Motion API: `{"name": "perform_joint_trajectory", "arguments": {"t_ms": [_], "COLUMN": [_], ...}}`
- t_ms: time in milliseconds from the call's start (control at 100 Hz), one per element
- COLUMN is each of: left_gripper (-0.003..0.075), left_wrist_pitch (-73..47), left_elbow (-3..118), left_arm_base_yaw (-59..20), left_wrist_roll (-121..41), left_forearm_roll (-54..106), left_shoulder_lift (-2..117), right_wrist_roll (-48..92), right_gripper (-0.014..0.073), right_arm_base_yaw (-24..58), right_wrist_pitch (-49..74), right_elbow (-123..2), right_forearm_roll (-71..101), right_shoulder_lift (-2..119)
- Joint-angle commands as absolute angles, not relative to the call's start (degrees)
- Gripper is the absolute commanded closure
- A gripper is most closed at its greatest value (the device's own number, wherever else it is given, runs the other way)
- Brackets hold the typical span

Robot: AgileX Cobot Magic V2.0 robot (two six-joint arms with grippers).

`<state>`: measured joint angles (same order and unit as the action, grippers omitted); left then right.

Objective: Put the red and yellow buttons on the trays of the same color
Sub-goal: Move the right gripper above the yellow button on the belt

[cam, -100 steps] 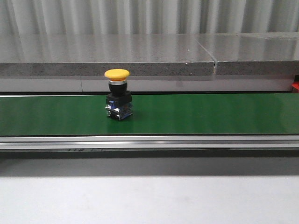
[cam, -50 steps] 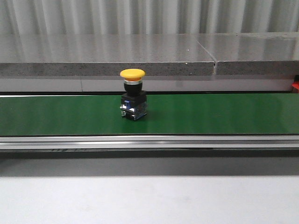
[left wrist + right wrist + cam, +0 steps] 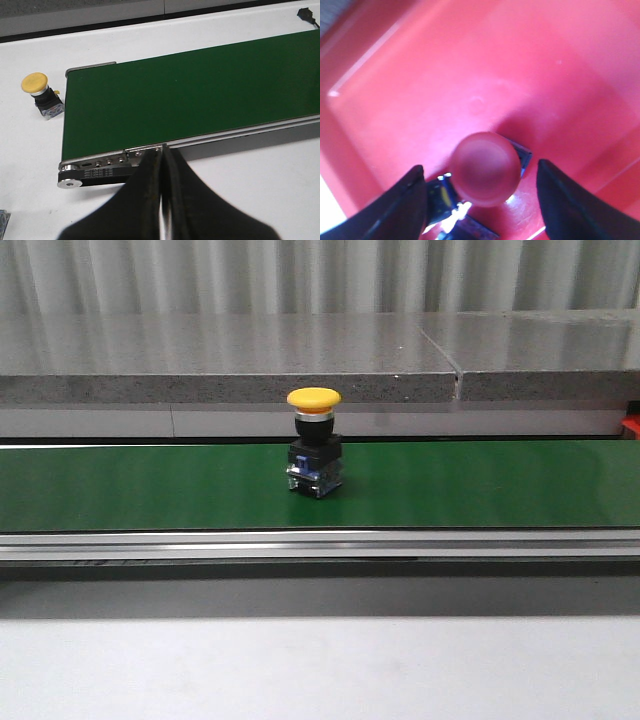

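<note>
Over on the right side, the right pincer is spread wide open above the red tray, with a red button sitting on the tray floor between its fingers, nothing touching it as far as I can tell. So the red drop-off looks basically done, and I'd guess that arm just needs to lift straight up without clipping the cap. Meanwhile a yellow button stands upright on the green belt near the middle of the front view, and no arm is anywhere near it there. The left pincer is closed with nothing in it, hanging over the white table just off the belt's end roller. The left wrist view also shows a second yellow button parked on the table beside the belt end. No yellow tray visible in any view, so whichever arm grabs a yellow one next has to come down over the cap, pinch the black body, then carry it off-camera somewhere.
</note>
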<state>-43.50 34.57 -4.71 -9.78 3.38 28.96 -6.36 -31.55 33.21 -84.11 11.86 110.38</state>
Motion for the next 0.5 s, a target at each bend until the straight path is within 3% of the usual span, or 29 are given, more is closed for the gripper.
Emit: {"name": "perform_joint_trajectory", "arguments": {"t_ms": [0,490], "left_gripper": [0.0741,0.0741], "left_wrist_pitch": [-39.3,-39.3], "left_elbow": [36.1,36.1], "left_arm_base_yaw": [-5.2,-5.2], "left_wrist_roll": [-9.8,-9.8], "left_forearm_roll": [3.9,3.9], "left_shoulder_lift": [29.1,29.1], "right_wrist_roll": [-6.2,-4.5], "right_gripper": [0.0109,0.0109], "right_arm_base_yaw": [-31.9,-28.6], "right_wrist_pitch": [31.6,30.3], "right_elbow": [-85.7,-75.7], "right_forearm_roll": [11.2,8.3], "right_shoulder_lift": [104.2,86.0]}}
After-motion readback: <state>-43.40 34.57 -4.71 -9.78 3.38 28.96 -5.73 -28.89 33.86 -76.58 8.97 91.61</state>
